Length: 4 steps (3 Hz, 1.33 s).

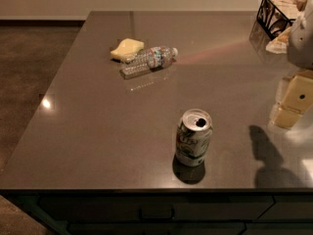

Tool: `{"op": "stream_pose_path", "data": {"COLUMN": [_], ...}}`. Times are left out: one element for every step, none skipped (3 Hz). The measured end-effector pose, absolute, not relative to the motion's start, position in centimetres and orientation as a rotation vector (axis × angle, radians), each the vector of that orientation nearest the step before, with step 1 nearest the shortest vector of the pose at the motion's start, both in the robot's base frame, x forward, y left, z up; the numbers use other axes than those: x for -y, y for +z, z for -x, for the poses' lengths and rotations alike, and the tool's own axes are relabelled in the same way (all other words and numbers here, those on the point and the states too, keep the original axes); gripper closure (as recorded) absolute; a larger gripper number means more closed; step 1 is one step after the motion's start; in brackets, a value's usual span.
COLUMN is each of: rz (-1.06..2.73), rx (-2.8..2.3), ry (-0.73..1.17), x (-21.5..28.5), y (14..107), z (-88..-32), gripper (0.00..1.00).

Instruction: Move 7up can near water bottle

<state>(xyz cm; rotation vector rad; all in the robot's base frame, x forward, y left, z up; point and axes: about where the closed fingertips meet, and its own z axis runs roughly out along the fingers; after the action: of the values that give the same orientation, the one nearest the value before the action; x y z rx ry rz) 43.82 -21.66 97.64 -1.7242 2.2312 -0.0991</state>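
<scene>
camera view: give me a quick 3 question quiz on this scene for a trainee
1. True or false: the 7up can stands upright, apart from the end effector at the right edge.
2. The water bottle is: A) standing upright, B) lying on its side, C) stacked on the can.
3. Fill in: the pale yellow thing right beside the bottle, on its far side, is a ____.

Key: 1 true. 2 B. 3 sponge.
</scene>
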Motion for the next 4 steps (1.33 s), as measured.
{"op": "stream_pose_path", "data": {"rz": [1.724,1.738,1.775,1.869], "rx": [-2.231,-2.228,-2.186,-2.051], "ry": [-0.099,-0.071,-0.016,0.129], "x": [21.7,21.6,20.8,18.4], "y": [97.6,97.8,97.7,96.8], "z": [-43.8,-43.8,-43.0,-40.1], "gripper": [0.0,0.0,0.0,0.0]}}
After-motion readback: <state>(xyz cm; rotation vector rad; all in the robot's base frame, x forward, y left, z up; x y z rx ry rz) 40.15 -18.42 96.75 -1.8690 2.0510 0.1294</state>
